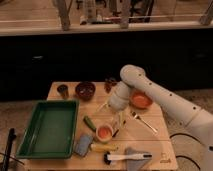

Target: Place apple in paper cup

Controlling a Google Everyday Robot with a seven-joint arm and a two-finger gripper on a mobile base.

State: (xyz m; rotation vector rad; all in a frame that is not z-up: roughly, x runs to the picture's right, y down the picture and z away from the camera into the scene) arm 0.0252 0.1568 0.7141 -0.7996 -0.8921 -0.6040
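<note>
The orange-red apple (104, 132) sits low inside the round rim of the pale paper cup (104, 140), which stands near the front middle of the wooden table (160, 145). My gripper (112, 116) hangs just above and slightly right of the cup at the end of the white arm (150, 92). Its two pale fingers are spread, one up left (103, 106) and one down right (120, 123). They are off the apple.
A green tray (50, 127) fills the left side. A dark brown bowl (85, 90) and a small dark cup (62, 90) stand at the back. An orange bowl (140, 100), a fork (145, 122), a green vegetable (90, 122), a blue sponge (83, 144) and a brush (127, 157) lie around the cup.
</note>
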